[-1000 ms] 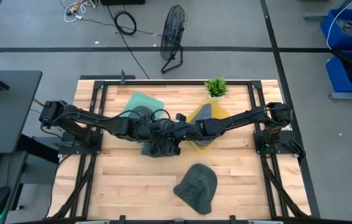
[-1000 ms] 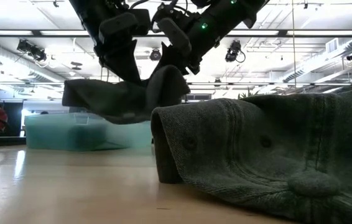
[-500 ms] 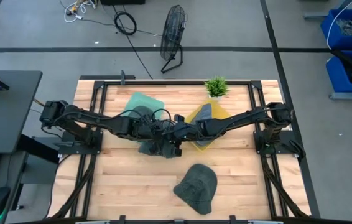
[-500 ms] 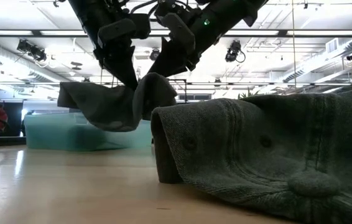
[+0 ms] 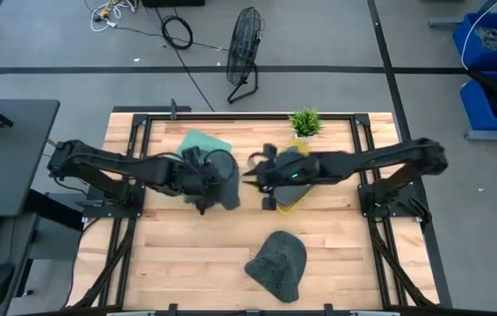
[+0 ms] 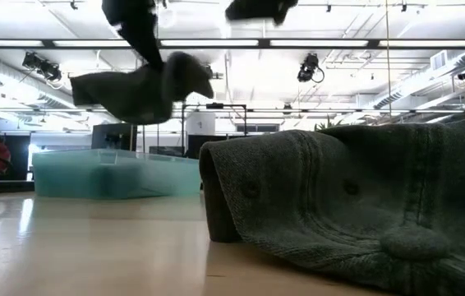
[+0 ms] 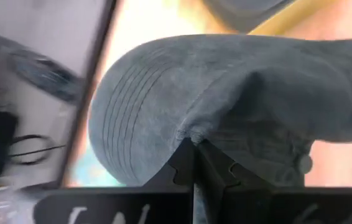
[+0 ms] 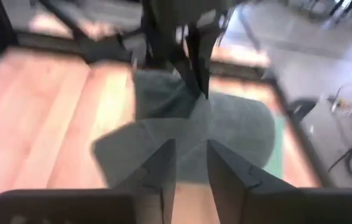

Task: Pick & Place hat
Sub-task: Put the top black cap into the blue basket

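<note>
Above the bench's back half, your left gripper (image 5: 203,186) has its jaws clamped on a grey cap (image 5: 218,178); placing remains, while your right gripper (image 5: 250,178) moves up and away, jaws apart.

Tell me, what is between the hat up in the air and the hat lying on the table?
Only bare wooden table. The high view shows nothing lying between the lifted hat, held by the left pincer, and the hat on the table.

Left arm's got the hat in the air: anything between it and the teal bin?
Nothing visible. The left gripper holds the hat up, right by the teal bin. The right gripper has let go alongside, fingers open.
</note>
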`<act>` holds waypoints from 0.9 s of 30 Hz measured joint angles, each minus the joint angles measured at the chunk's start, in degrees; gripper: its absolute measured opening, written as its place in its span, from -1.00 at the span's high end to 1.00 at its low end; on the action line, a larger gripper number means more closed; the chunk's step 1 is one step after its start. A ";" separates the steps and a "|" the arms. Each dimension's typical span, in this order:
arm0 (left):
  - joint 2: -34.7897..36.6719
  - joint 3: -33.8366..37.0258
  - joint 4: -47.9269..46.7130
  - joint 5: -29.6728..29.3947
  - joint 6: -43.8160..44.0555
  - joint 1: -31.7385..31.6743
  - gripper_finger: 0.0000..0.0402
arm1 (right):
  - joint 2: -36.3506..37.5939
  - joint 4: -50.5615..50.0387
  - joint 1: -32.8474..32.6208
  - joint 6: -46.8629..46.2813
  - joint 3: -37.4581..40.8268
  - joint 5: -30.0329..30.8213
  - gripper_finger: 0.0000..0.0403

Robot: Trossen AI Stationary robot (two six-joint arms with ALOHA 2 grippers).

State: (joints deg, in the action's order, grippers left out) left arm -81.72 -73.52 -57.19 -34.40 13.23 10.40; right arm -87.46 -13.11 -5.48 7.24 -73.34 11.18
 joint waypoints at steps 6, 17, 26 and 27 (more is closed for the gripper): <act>0.18 -3.60 -12.88 -1.72 -9.07 -3.57 0.96 | 8.17 -6.24 0.00 0.55 -0.02 1.89 0.65; 0.02 13.23 -3.37 0.53 -19.51 -15.75 0.96 | 8.95 -12.24 0.00 -3.15 0.05 1.88 0.71; 0.07 17.15 8.18 -4.51 -34.49 -17.31 0.96 | 8.06 -11.65 0.02 -3.12 0.04 1.88 0.71; 0.07 17.10 9.10 -4.83 -36.01 -17.32 0.96 | 8.06 -11.62 0.02 -3.12 0.04 1.88 0.71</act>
State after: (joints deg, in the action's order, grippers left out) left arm -81.65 -56.42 -48.09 -39.22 -22.78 -6.92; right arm -79.40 -24.73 -5.45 4.12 -73.30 13.06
